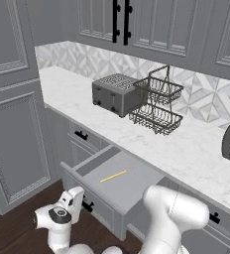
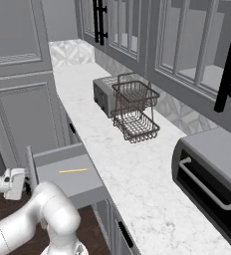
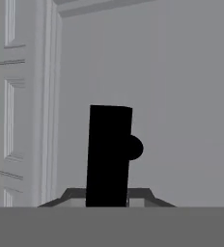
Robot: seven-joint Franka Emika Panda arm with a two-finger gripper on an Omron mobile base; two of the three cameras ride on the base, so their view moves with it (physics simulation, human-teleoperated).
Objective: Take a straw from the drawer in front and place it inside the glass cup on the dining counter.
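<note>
We see the drawer (image 1: 118, 184) pulled open below the marble worktop (image 1: 186, 149), its flat grey inside bare but for the straw (image 1: 113, 176), which lies near the middle, slanted toward two o'clock. At twelve o'clock from the straw, on the worktop, stands a grey toaster (image 1: 118, 94), and just beside it at its three o'clock a two-tier wire basket (image 1: 157, 101). Our white arm (image 1: 174, 218) rises at five o'clock, and its hand (image 1: 62, 212) sits low at seven o'clock, just outside the drawer front; the fingers are hidden from us.
</note>
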